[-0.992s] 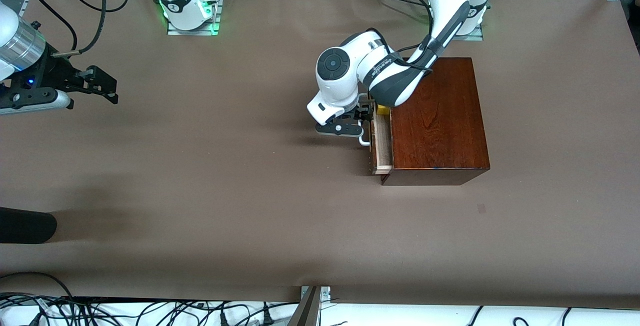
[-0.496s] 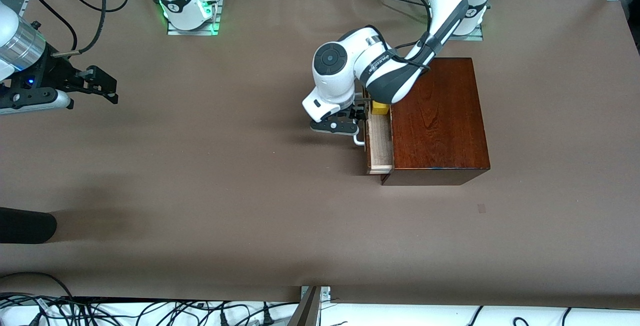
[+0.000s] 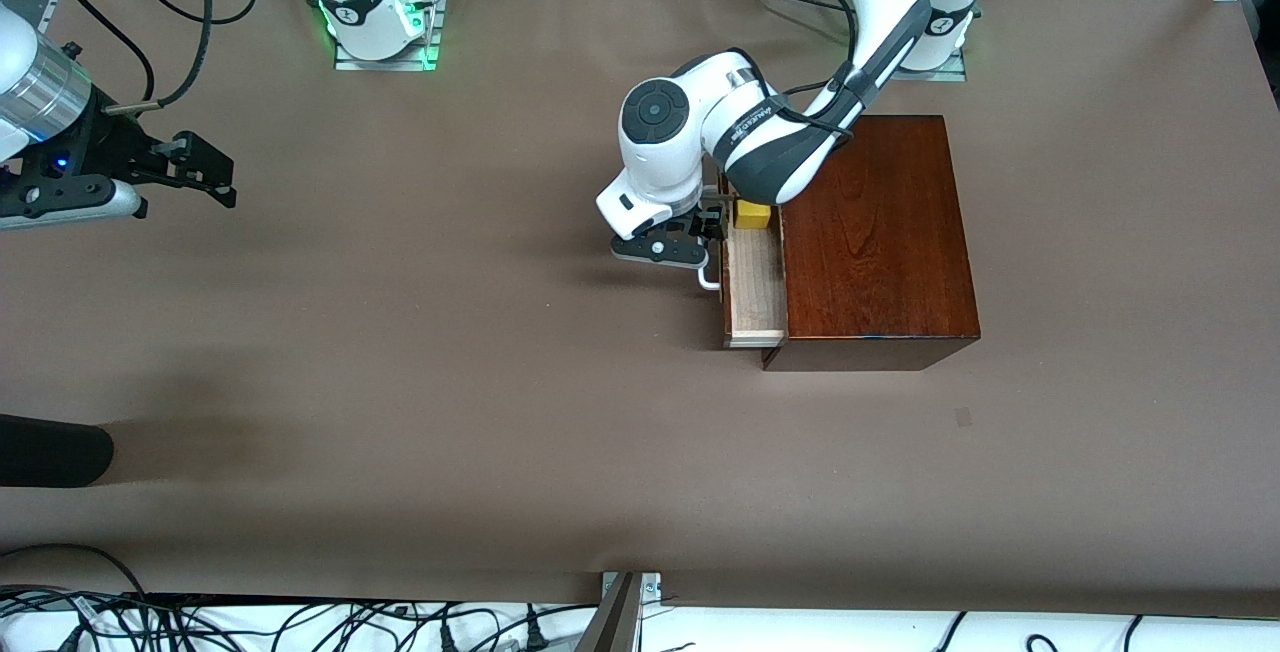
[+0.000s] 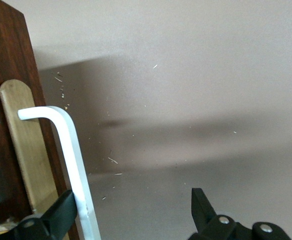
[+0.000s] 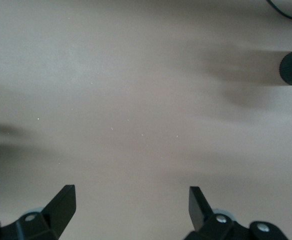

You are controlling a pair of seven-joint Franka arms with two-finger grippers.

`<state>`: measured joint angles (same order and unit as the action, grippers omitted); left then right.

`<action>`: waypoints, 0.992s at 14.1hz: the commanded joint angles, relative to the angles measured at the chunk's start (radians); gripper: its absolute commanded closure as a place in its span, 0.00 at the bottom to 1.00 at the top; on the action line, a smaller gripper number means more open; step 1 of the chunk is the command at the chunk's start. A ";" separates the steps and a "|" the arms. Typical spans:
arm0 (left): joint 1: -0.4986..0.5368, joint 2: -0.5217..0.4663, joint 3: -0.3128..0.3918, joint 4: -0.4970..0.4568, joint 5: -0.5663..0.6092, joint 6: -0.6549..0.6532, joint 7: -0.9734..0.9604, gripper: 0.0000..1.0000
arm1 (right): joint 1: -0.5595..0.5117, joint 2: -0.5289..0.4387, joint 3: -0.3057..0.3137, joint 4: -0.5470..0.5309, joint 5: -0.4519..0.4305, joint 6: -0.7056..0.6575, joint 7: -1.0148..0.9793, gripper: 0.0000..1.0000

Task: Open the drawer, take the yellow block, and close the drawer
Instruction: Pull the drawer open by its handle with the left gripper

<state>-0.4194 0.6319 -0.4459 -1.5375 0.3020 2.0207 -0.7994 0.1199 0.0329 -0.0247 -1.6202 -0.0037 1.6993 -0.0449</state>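
The drawer [image 3: 755,280] stands farther out of the mahogany box [image 3: 870,232] than a second ago, baring the yellow block [image 3: 752,214] in its end nearer the robots. The left gripper [image 3: 708,237], fingers spread wide, hooks one finger on the white handle [image 4: 73,165] without clamping it. The right gripper [image 3: 205,172] waits open over the surface [image 3: 450,382]. Next, likely, the pick.

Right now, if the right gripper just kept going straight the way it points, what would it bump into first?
Probably only the bare brown table. The right gripper has open fingers and nothing between them in its wrist view, though depth is unclear.
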 commanded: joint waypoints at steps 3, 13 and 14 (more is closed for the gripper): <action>-0.021 0.031 -0.007 0.043 -0.027 0.072 0.008 0.00 | -0.005 -0.004 0.005 0.006 0.004 -0.001 0.000 0.00; -0.041 -0.020 0.001 0.056 -0.012 0.046 0.025 0.00 | -0.005 -0.008 0.005 0.006 0.005 -0.029 0.002 0.00; -0.035 -0.050 0.006 0.056 -0.012 0.012 0.028 0.00 | -0.005 -0.008 0.005 0.006 0.005 -0.030 0.002 0.00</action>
<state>-0.4604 0.6309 -0.4534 -1.4935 0.2961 2.0801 -0.7989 0.1199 0.0329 -0.0247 -1.6202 -0.0037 1.6905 -0.0449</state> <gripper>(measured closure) 0.000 0.000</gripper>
